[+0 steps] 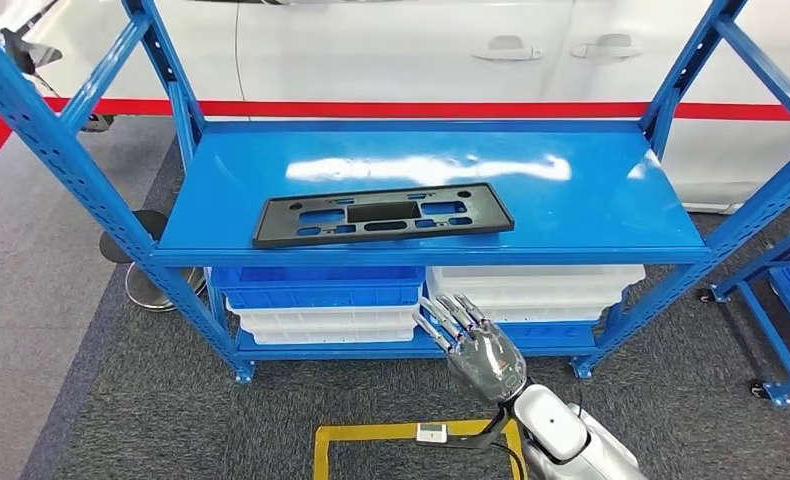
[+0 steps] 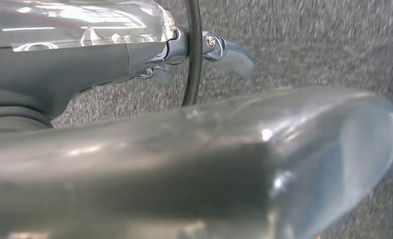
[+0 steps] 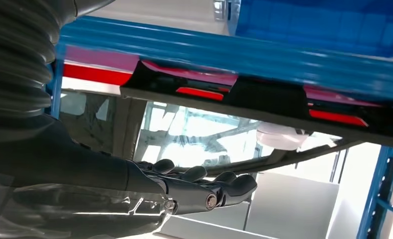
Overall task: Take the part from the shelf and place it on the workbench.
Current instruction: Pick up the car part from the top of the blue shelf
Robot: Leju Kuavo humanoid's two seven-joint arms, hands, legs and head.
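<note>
While the head view looks down on the blue shelf point(image 1: 611, 190), the black part point(image 1: 382, 213) lies flat on its top board near the front edge, and the right hand point(image 1: 476, 345) is raised in front of the lower bins point(image 1: 321, 290), fingers apart and holding nothing, well short of the part. From the left wrist, the left hand point(image 2: 204, 50) hangs over grey carpet point(image 2: 309, 45), blurred, and whether its fingers are open or closed cannot be told. From the right wrist, the right hand's dark fingers point(image 3: 219, 186) stretch out empty, apart from the part's edge point(image 3: 264, 97).

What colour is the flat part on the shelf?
Black part, clearest in the head view.
</note>
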